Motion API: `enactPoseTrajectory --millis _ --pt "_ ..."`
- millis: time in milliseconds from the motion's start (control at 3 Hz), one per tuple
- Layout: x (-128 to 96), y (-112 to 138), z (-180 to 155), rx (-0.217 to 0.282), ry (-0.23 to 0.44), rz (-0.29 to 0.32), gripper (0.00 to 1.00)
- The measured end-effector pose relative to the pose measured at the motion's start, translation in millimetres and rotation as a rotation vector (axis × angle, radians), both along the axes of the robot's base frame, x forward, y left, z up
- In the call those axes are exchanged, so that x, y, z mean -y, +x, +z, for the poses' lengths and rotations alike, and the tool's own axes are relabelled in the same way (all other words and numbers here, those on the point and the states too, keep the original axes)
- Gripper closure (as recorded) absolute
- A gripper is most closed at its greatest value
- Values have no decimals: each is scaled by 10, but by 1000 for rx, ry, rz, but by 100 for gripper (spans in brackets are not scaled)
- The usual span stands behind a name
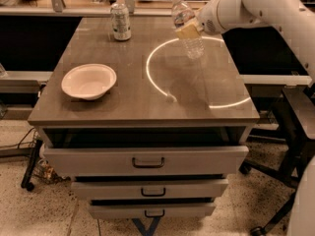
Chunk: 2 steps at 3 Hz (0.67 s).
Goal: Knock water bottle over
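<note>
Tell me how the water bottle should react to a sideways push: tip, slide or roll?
Tall and narrow, the water bottle leans with its cap toward the silver can, so it will probably tip rather than slide. Its round body may roll on the smooth tabletop once down. The gripper sits against its upper half, which favours tipping.

- Dim, warm light; a bright ring of glare curls across the tabletop [123,107] toward 2 o'clock.
- The pale-lit gripper [188,31] meets the water bottle [195,47] at 1 o'clock; the drawers [147,161] are shadowed.
</note>
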<state>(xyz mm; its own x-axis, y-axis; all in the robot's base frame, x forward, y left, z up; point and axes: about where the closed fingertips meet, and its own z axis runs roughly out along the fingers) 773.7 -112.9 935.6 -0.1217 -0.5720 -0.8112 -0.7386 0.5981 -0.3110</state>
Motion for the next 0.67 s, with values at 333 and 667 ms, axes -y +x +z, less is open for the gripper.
enactPoseTrajectory --millis 333,667 --pt "-256 -406 -46 -47 -216 124 100" --pt "-440 -739 -48 -67 -419 225 100"
